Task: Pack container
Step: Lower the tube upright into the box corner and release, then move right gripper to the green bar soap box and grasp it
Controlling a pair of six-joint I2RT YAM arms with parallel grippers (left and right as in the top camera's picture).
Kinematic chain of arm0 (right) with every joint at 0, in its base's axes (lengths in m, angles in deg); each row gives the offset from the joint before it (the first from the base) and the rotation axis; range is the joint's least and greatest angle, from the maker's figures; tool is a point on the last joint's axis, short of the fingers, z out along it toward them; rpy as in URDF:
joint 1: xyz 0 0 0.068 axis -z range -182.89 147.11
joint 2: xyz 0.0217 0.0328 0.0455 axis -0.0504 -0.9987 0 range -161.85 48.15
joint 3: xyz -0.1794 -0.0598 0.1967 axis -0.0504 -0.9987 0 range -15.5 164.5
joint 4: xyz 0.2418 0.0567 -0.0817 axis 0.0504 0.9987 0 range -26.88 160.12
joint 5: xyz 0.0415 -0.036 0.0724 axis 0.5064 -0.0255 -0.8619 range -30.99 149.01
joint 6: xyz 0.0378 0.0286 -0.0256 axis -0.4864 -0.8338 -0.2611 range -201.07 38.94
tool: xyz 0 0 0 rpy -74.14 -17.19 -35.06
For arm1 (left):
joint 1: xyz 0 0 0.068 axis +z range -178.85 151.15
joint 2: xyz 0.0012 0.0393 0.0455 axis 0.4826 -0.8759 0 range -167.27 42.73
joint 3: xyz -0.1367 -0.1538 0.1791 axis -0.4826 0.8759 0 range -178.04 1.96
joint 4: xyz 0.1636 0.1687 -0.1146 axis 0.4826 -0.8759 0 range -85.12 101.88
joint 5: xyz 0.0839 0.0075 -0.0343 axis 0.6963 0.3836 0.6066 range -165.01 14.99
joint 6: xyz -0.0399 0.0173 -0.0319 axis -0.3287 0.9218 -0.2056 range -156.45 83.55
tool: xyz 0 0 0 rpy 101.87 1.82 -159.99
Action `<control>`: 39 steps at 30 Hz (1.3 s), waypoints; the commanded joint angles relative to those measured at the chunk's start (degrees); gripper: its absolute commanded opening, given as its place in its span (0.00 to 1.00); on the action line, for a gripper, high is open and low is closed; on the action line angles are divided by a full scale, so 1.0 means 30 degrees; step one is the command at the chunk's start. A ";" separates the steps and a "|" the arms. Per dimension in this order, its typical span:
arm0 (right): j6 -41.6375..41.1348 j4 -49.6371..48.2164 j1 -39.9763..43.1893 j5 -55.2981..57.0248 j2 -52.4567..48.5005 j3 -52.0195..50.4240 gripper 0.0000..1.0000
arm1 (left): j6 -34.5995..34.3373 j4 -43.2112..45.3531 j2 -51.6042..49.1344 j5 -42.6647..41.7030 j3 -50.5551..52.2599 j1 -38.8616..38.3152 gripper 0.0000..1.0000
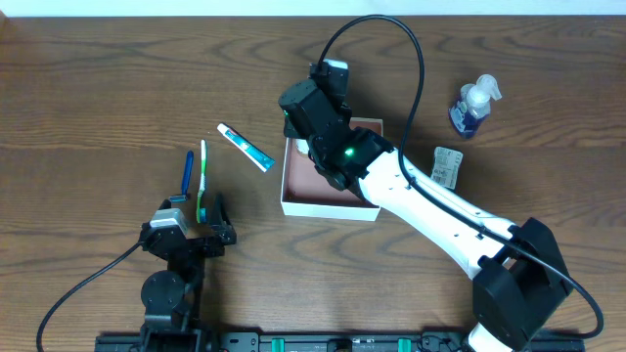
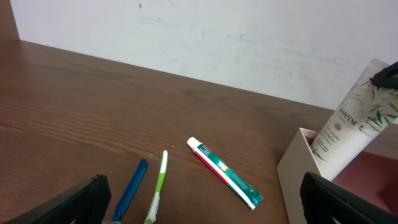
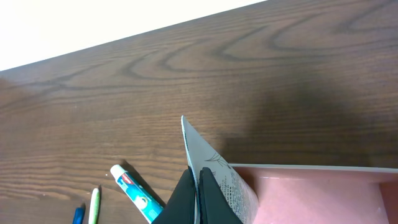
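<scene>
While the arm covers part of it in the overhead view, the container (image 1: 323, 209) sits mid-table with the right gripper (image 1: 308, 125) above its far left corner. The left gripper (image 1: 193, 217) is well apart, by the toothbrush and the razor, jaws spread wide.

Left wrist view: a Pantene tube (image 2: 348, 124) leans tilted, lower end inside the container's corner.

Right wrist view: the right gripper's fingers (image 3: 214, 199) pinch the tube right over the container wall.

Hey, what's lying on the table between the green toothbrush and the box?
A toothpaste tube lies between the green toothbrush and the box, touching neither. The overhead view shows it plainly, the left wrist view too.
</scene>
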 commanded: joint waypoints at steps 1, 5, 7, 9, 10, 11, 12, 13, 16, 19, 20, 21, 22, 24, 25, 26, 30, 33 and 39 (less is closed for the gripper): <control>-0.0663 0.0219 -0.0168 0.0124 -0.0175 0.0117 0.05 | 0.0393 -0.0707 -0.0007 0.0153 0.0401 0.0036 0.98; -0.0634 0.0087 -0.0168 0.0102 -0.0175 0.0117 0.50 | 0.0393 -0.0707 -0.0007 0.0146 0.0401 0.0036 0.98; -0.0342 0.0022 -0.0168 -0.0124 -0.0175 0.0117 0.57 | 0.0393 -0.0707 -0.0007 0.0153 0.0401 0.0036 0.98; -0.0284 0.0022 -0.0168 -0.0481 -0.0168 0.0138 0.61 | 0.0393 -0.0707 -0.0007 0.0146 0.0401 0.0036 0.98; -0.0189 0.0029 -0.0168 -0.0707 -0.0146 0.0204 0.63 | 0.0393 -0.0707 -0.0007 0.0153 0.0401 0.0036 0.98; 0.0095 0.0029 -0.0168 -0.0918 -0.0102 0.0313 0.63 | 0.0393 -0.0707 -0.0007 0.0153 0.0401 0.0036 0.98; 0.0372 0.0036 -0.0168 -0.0969 -0.0066 0.0437 0.63 | 0.0393 -0.0707 -0.0007 0.0153 0.0401 0.0036 0.98; 0.0707 0.0175 -0.0204 -0.0954 0.0036 0.0685 0.64 | 0.0393 -0.0707 -0.0007 0.0146 0.0401 0.0036 0.98; 0.1953 0.0969 -0.0248 -0.0954 0.0444 0.1749 0.67 | 0.0393 -0.0707 -0.0007 0.0146 0.0401 0.0036 0.98; 0.3096 0.2586 -0.0248 -0.0882 0.1086 0.3293 0.72 | 0.0393 -0.0707 -0.0007 0.0146 0.0401 0.0036 0.98; 0.3388 0.3271 -0.0226 -0.0801 0.1319 0.3905 0.75 | 0.0386 -0.0707 -0.0007 0.0146 0.0401 0.0036 0.98; 0.3555 0.3942 -0.0175 -0.0714 0.1566 0.4466 0.76 | 0.0386 -0.0707 -0.0007 0.0153 0.0401 0.0036 0.98; 0.3723 0.4692 -0.0087 -0.0605 0.1858 0.5064 0.78 | 0.0393 -0.0707 -0.0007 0.0146 0.0401 0.0036 0.98; 0.3716 0.6484 0.0204 -0.0270 0.2579 0.6156 0.81 | 0.0393 -0.0707 -0.0007 0.0153 0.0401 0.0036 0.98; 0.3701 0.7300 0.0401 -0.0138 0.2922 0.6528 0.81 | 0.0393 -0.0707 -0.0007 0.0153 0.0401 0.0036 0.98; 0.3701 0.8357 0.0736 -0.0015 0.3381 0.6885 0.83 | 0.0386 -0.0707 -0.0007 0.0146 0.0401 0.0036 0.98; 0.3220 1.1825 0.2798 0.0138 0.4881 0.7067 0.85 | 0.0393 -0.0707 -0.0007 0.0146 0.0401 0.0036 0.98; 0.2441 1.4724 0.4765 0.0029 0.5209 0.7060 0.86 | 0.0393 -0.0707 -0.0007 0.0153 0.0401 0.0036 0.98; 0.3031 1.7464 0.8422 -0.2441 0.4823 0.5486 0.87 | 0.0393 -0.0707 -0.0007 0.0153 0.0401 0.0036 0.98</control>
